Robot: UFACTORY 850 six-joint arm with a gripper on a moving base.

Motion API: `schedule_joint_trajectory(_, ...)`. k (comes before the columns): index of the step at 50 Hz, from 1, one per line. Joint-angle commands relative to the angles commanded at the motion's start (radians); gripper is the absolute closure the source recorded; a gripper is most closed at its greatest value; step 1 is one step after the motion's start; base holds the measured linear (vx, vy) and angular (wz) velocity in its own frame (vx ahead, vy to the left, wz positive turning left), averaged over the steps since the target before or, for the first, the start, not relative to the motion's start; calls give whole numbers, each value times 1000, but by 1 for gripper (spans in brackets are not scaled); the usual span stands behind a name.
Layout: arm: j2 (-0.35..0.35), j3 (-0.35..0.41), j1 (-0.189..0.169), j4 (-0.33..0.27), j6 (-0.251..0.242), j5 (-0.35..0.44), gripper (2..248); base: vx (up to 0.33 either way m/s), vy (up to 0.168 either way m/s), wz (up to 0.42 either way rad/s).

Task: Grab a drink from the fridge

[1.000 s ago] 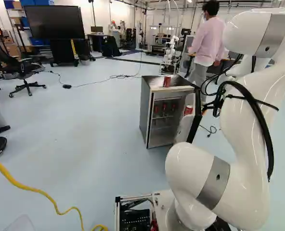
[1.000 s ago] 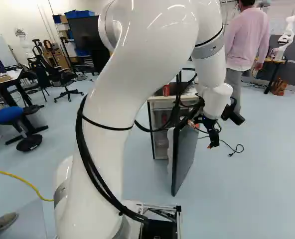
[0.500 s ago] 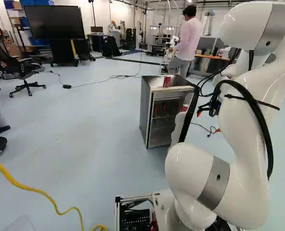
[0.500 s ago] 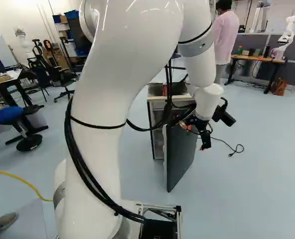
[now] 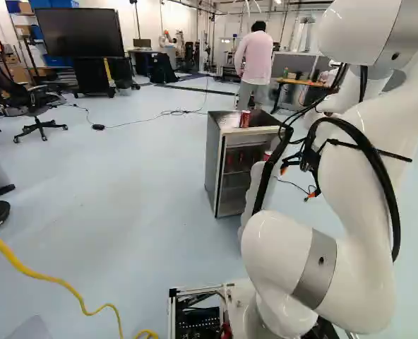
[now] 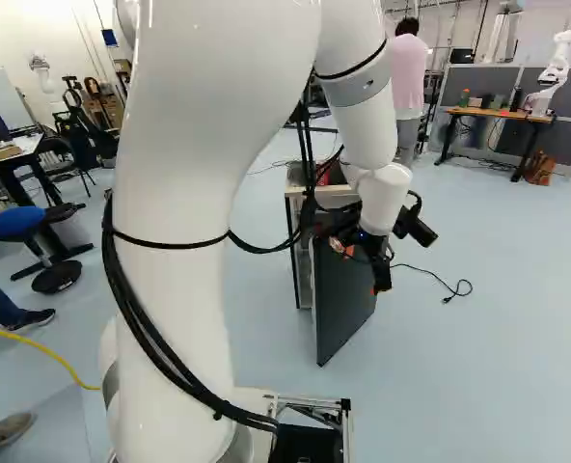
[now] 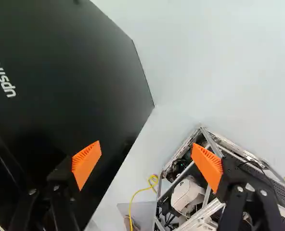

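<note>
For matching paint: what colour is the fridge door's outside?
Black; the fridge door shows best in the wrist view.

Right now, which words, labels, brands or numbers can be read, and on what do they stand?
"upstre…": on the black fridge door; last letters run out of view.
Red can on the fridge: print too small to read.
Nothing else is readable.

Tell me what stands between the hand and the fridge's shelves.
The open door stands between the hand and the shelves, seen in the left base view.
</note>
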Motion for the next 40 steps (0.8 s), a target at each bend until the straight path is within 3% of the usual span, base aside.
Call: schedule_joint_trajectory(40, 102, 143, 112, 0, 0, 19, 3, 0, 0, 0)
